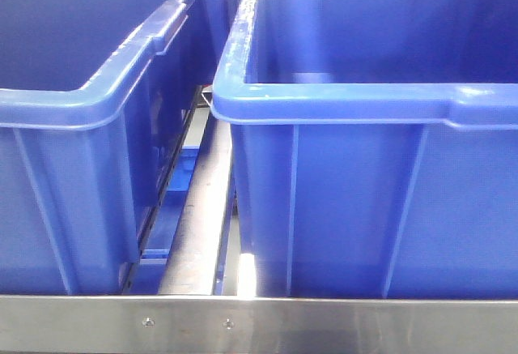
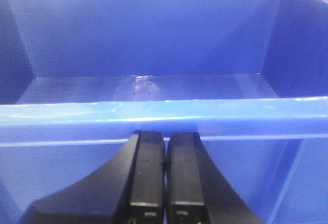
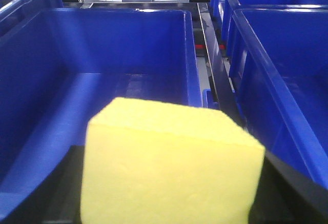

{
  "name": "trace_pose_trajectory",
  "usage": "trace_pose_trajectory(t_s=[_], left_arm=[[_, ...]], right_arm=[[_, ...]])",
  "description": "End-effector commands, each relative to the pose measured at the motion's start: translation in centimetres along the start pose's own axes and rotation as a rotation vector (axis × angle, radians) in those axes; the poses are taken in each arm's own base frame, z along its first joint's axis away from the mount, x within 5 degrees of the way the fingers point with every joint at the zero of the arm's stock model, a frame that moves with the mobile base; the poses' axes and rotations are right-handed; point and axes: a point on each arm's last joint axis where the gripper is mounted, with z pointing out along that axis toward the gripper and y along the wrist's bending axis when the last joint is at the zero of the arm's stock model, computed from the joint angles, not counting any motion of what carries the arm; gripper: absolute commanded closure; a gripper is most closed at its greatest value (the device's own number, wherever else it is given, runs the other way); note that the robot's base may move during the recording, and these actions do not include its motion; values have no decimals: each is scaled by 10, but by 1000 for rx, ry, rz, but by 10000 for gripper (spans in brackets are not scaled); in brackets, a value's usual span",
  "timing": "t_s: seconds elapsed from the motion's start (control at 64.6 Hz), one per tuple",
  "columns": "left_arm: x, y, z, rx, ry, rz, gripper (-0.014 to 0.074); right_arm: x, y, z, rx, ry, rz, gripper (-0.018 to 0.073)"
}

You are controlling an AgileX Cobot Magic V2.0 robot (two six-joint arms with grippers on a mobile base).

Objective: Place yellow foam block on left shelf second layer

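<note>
1. A metal shelf rail is running across the bottom of the front view, with a metal divider bar heading back between two big blue bins.
2. The right bin is filling most of that view, its rim catching glare; the left bin is sitting just beside it, apart across the bar.
3. In the left wrist view, a blue bin wall is stretching edge to edge, its bare floor showing beyond the rim.
4. In the right wrist view, an open blue bin is lying ahead, with another bin off to the side.
5. The yellow foam block is sitting right up front, gripped in the right gripper, dark jaws flanking it on both sides and pinching it over the bin's near edge.
6. The left gripper is showing its black fingers pressed together, holding nothing, just below the bin rim.
</note>
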Motion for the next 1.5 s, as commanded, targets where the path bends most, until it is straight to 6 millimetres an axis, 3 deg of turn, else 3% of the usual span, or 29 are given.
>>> trace_pose_trajectory(t_s=[0.0, 0.124, 0.294, 0.526, 0.727, 0.866, 1.068, 1.253, 1.485], left_arm=[[0, -2, 0, 20, -72, -7, 460], [0, -2, 0, 20, -72, -7, 460], [0, -2, 0, 20, -72, -7, 460], [0, -2, 0, 20, -72, -7, 460], [0, -2, 0, 20, -72, -7, 460], [0, -2, 0, 20, -72, -7, 460], [0, -2, 0, 20, -72, -7, 460], [0, -2, 0, 20, -72, -7, 460], [0, -2, 0, 20, -72, -7, 460]], right_arm=[[-15, 1, 0, -3, -87, -18, 239], [-20, 2, 1, -9, -98, -19, 239], [-46, 5, 20, -28, -29, -25, 239], [-86, 27, 96, -120, 181, -62, 239], [-95, 59, 166, -197, 343, -108, 239], [-82, 76, 213, -200, 473, -135, 239], [-46, 93, 274, -191, 637, -168, 239], [-11, 105, 313, -202, 680, -180, 239], [26, 112, 340, -212, 723, -189, 239]])
